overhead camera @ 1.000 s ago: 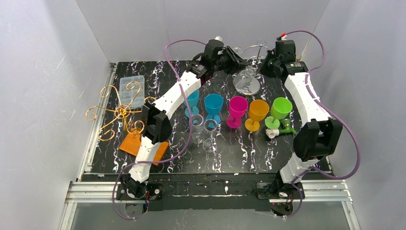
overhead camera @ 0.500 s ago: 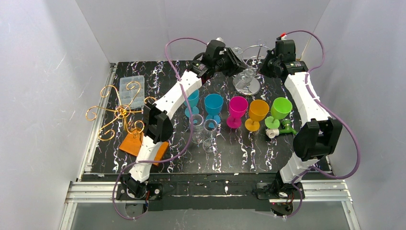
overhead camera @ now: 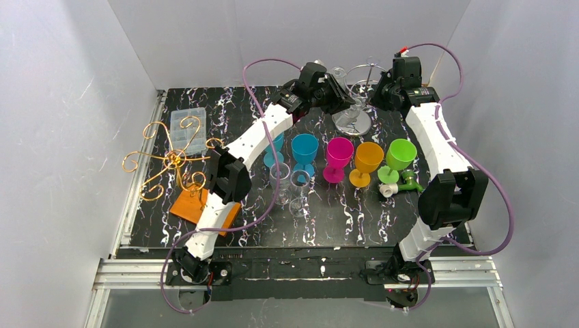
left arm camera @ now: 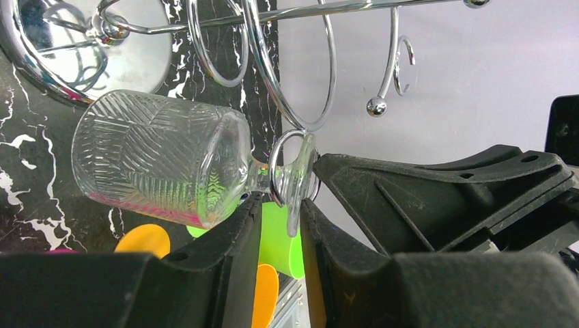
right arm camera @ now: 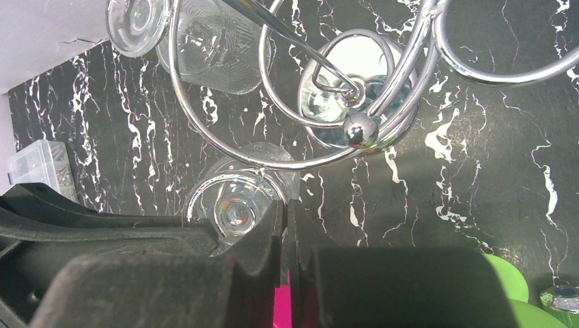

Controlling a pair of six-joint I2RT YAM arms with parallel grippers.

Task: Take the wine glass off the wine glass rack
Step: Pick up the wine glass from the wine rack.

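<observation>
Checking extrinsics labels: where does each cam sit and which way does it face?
Top external: above and behind the robot, looking down at the table; left arm and right arm show, reaching the rack.
Left wrist: on the left arm, looking along its jaws, closed on a hanging glass's foot.
Right wrist: on the right arm, looking down through the rack rings past its shut jaws.
Shared: the rack's base shows in all three.
</observation>
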